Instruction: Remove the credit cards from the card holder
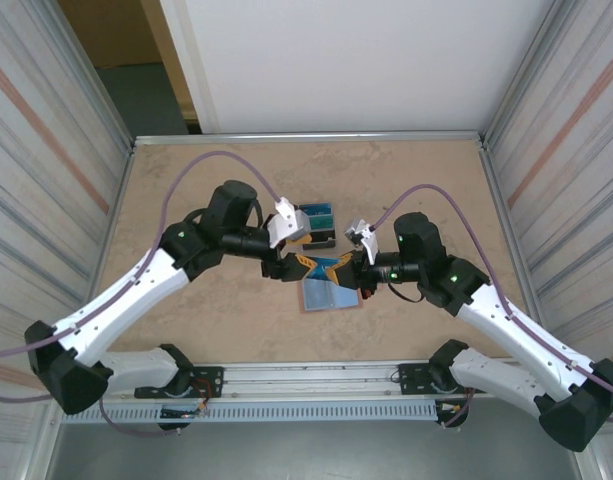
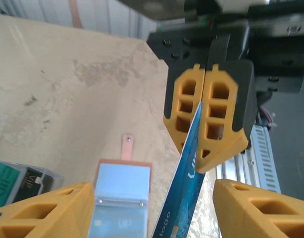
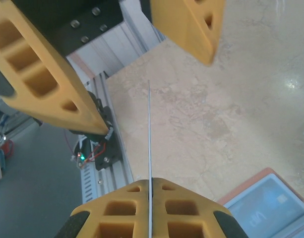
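Note:
A blue credit card hangs in the air above the table, pinched at its right end by my right gripper, which is shut on it. In the right wrist view the card shows edge-on, rising from my right gripper. My left gripper is open, its fingers standing either side of the card without touching it. The salmon-pink card holder lies open on the table below, its light blue inside up and its pink tab pointing right. From above, both grippers meet over the card holder.
A dark tiered stand with teal cards sits just behind the grippers, and it also appears at the left edge of the left wrist view. The metal rail runs along the table's near edge. Corrugated walls close in both sides.

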{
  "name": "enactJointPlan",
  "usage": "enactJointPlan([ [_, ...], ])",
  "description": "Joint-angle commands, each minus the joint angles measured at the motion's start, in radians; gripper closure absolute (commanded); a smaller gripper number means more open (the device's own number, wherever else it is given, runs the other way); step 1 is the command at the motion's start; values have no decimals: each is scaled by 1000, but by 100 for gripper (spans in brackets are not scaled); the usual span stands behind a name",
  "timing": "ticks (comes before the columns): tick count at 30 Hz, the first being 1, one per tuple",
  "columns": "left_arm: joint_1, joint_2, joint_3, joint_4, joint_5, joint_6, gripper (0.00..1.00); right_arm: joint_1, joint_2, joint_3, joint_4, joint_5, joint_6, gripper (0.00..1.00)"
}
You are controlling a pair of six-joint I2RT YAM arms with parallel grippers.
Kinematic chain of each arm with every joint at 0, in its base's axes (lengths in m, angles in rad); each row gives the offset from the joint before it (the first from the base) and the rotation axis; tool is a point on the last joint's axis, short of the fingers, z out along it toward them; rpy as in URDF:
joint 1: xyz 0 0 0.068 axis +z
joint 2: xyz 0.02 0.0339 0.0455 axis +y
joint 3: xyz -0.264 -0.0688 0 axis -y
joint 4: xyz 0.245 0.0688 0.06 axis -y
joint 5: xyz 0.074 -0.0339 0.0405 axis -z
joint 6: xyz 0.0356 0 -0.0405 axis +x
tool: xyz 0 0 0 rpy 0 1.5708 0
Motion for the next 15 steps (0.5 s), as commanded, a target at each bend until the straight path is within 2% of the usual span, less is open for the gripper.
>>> enactJointPlan([
  [1,-2,36,63,-93,93,113,37,2,5,39,-22,-19,-25,100],
  [3,-4,70,84,-115,126,135,40,2,9,44,-27,-19,-28,100],
  [4,-5,84,91,-122,134,144,47,1,11,46,-29,-18,-29,100],
  [6,-4,111,107,-131,140,151,78,3,13,48,-32,-13,-32,100],
  [8,-5,127,114,-131,125,151,100,0,12,49,-38,10,-33,98],
  [10,-4,134,118,-129,96,157,100,-1,6,46,-44,61,-28,91],
  [13,7,142,116,-117,56,171,100,-20,-13,39,-49,168,-1,60],
  [15,23,149,108,-88,22,175,100,-50,-27,39,-53,209,21,49],
])
